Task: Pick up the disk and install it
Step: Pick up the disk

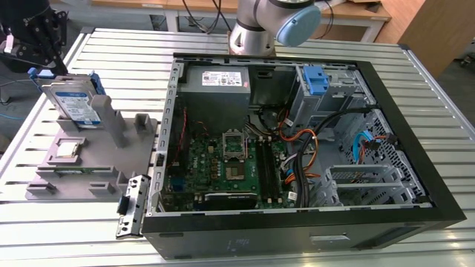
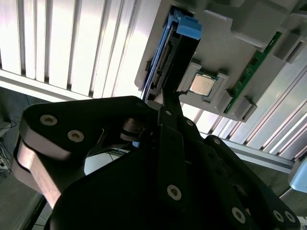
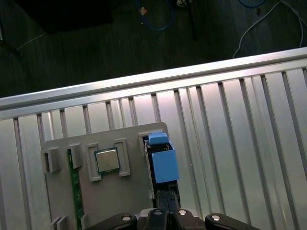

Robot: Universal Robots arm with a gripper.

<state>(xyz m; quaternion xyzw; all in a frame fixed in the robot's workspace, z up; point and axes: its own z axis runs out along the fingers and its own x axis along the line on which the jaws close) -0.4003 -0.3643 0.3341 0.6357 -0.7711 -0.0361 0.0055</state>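
The disk (image 1: 74, 105) is a silver-grey drive with a white-and-blue label in a blue carrier. It stands on edge in a slot of the grey holder (image 1: 82, 167), at the exterior view's left. My black gripper (image 1: 41, 64) hovers just above its far top corner. In the second wrist view the fingertips (image 2: 169, 96) come together in a narrow point close to the disk (image 2: 165, 52). In the first wrist view the gripper (image 3: 166, 199) sits shut beside the blue carrier (image 3: 163, 160), holding nothing.
The holder also carries a small square silver chip (image 1: 67, 149) and a green memory strip (image 3: 75, 187). An open computer case (image 1: 297, 222) lies to the exterior view's right, with a blue bracket (image 1: 317, 80) in its drive bay. The arm's base (image 1: 252, 33) stands behind it.
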